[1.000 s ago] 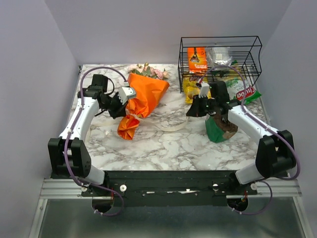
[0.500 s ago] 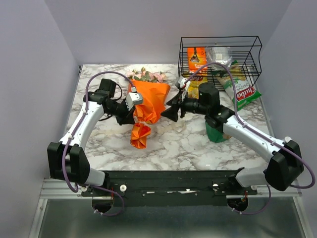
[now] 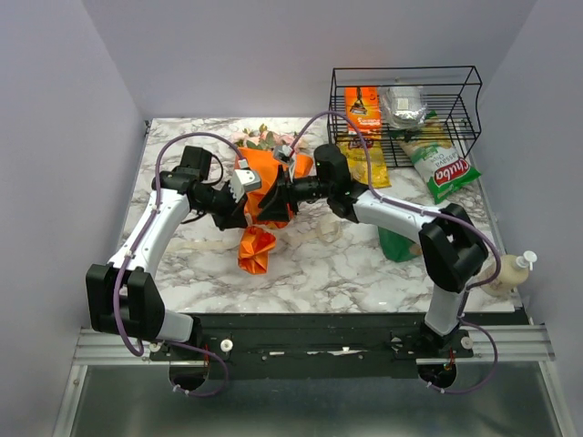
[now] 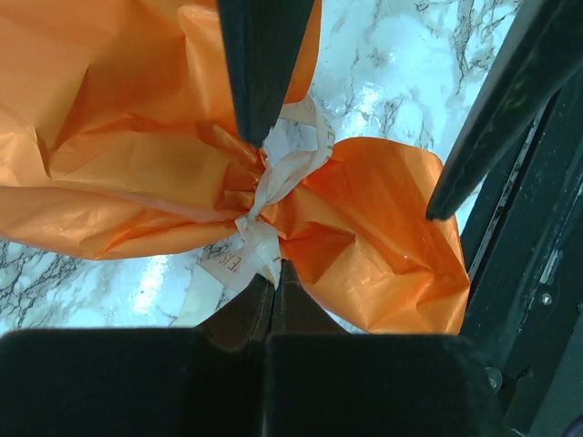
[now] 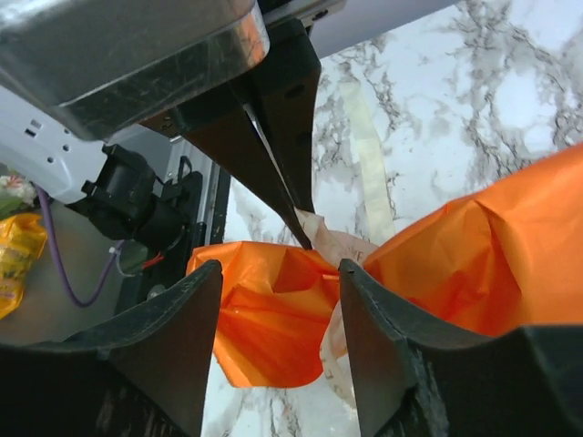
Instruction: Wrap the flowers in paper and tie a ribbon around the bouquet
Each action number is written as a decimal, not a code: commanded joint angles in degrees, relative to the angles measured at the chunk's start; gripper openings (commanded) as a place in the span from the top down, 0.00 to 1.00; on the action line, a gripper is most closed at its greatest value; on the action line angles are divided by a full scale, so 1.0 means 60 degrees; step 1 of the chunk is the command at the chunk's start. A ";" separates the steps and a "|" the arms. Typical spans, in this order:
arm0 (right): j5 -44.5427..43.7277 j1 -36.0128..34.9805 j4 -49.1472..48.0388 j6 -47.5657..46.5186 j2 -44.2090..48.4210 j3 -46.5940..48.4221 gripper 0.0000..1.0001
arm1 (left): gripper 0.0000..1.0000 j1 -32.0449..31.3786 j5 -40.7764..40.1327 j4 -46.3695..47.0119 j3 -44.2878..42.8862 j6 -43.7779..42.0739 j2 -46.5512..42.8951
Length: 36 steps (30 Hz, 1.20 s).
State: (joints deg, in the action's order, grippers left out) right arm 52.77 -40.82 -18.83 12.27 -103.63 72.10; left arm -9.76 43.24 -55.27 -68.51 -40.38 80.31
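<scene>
From above: clamping the left gripper (image 3: 251, 215) fully shut on the ribbon beside the narrow waist of the bouquet (image 3: 266, 171), a cone of bright orange crinkled paper (image 3: 255, 248), with the pale pink and cream flowers (image 3: 264, 139) poking out to one side of its fingers and the flared orange tail spreading to the other; reaching the right gripper (image 3: 275, 200) in from the opposite side, fingertips just beside that same waist. Through the left wrist camera: pinching the thin, pale cream ribbon (image 4: 273, 182) between the closed fingers, a loose ribbon end trailing past the lower finger onto the white marble table (image 4: 401, 55). Through the right wrist camera: holding the jaws parted and gripping nothing, straddling the orange paper beside the waist, facing the ribbon knot just ahead of the fingertips, another ribbon length lying flat on the marble beyond.
</scene>
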 commanded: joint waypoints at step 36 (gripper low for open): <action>0.0037 -0.0404 -0.0946 0.0635 -0.0936 0.0715 0.99 | 0.43 0.1231 -0.0321 0.1150 0.0458 -0.0475 -0.0085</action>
State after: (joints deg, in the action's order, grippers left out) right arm 55.31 -42.68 -20.10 16.40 -114.06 79.07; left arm -5.26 43.94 -53.98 -68.53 -40.21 80.47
